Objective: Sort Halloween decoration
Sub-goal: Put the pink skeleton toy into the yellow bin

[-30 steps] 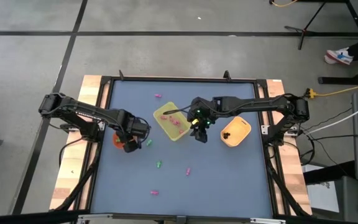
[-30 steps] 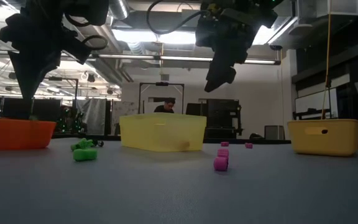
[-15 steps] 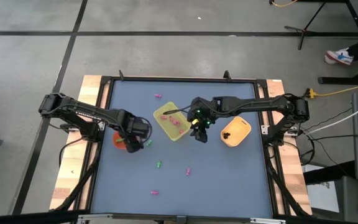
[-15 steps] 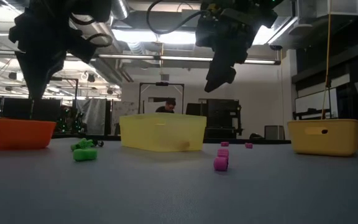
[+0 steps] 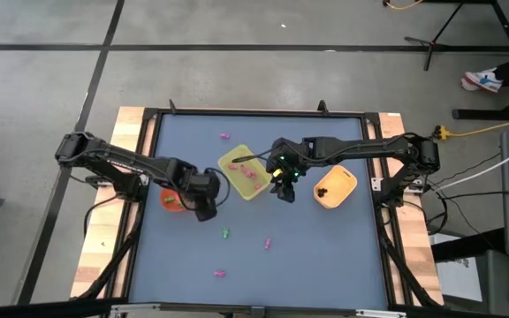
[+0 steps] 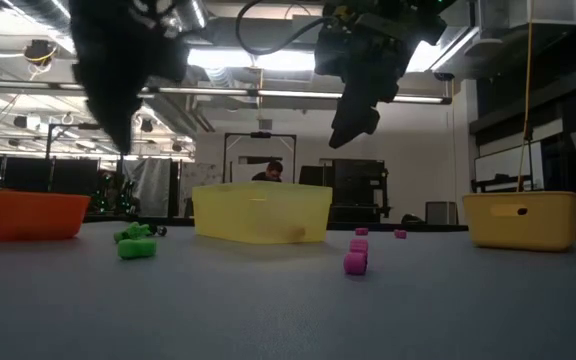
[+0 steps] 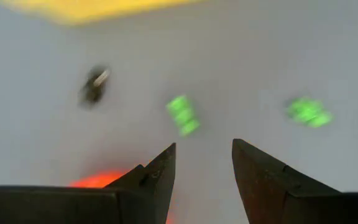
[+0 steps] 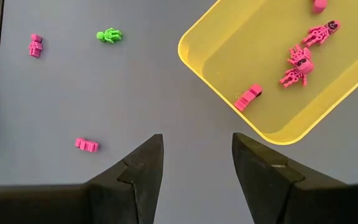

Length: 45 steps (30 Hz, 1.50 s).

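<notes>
High view: we see the left end effector [image 5: 206, 210] spread, empty, just off the orange bowl [image 5: 171, 200] near the tabletop's [image 5: 325, 256] left edge. Green trinkets [image 7: 183, 114] lie below it. Right end effector [image 5: 284, 192] spread, empty, beside the yellow tray [image 5: 242, 174] holding pink trinkets [image 8: 303, 59].

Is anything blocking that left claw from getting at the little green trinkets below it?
Nothing visible. The left gripper hangs open above bare table, with two green trinkets lying clear ahead; a small dark trinket sits off to one side, not in the path.
</notes>
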Tool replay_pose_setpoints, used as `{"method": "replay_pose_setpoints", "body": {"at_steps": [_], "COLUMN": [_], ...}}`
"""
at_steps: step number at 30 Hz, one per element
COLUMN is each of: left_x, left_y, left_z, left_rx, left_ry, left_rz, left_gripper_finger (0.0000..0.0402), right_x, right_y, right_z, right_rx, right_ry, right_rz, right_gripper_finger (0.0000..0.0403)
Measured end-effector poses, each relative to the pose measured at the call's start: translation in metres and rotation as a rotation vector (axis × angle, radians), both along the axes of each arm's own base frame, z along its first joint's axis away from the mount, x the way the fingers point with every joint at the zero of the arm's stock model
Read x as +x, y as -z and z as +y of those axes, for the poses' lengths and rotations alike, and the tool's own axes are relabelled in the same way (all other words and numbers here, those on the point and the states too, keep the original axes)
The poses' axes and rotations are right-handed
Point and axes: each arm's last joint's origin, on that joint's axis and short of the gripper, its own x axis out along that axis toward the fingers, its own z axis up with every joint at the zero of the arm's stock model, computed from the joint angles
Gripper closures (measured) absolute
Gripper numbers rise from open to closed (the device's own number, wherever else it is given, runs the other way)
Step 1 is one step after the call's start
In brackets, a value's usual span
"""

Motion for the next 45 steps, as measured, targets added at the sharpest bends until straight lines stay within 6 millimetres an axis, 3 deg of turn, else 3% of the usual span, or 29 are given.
{"method": "replay_pose_setpoints", "body": {"at_steps": [11, 20, 26, 36, 45], "left_x": [0.029, 0.035, 0.031, 0.022, 0.019], "left_y": [-0.011, 0.021, 0.049, 0.09, 0.107], "left_z": [-0.07, -0.137, -0.17, -0.192, -0.197], "left_rx": [0.028, 0.016, -0.001, 0.02, 0.043], "left_ry": [0.287, 0.475, 0.554, 0.609, 0.631], "left_rz": [-0.432, -0.513, -0.486, -0.365, -0.321], "left_gripper_finger": [0.026, 0.026, 0.026, 0.026, 0.026], "right_x": [0.0, 0.0, -0.002, -0.002, -0.002], "right_y": [0.0, 0.0, 0.001, 0.002, 0.002], "right_z": [0.0, 0.0, 0.0, -0.001, -0.002], "right_rx": [0.0, 0.0, 0.002, -0.042, -0.049], "right_ry": [0.0, 0.0, 0.0, 0.028, 0.032], "right_rz": [0.0, 0.003, 0.021, 0.029, 0.029], "right_gripper_finger": [0.0212, 0.0212, 0.0212, 0.0212, 0.0212]}}
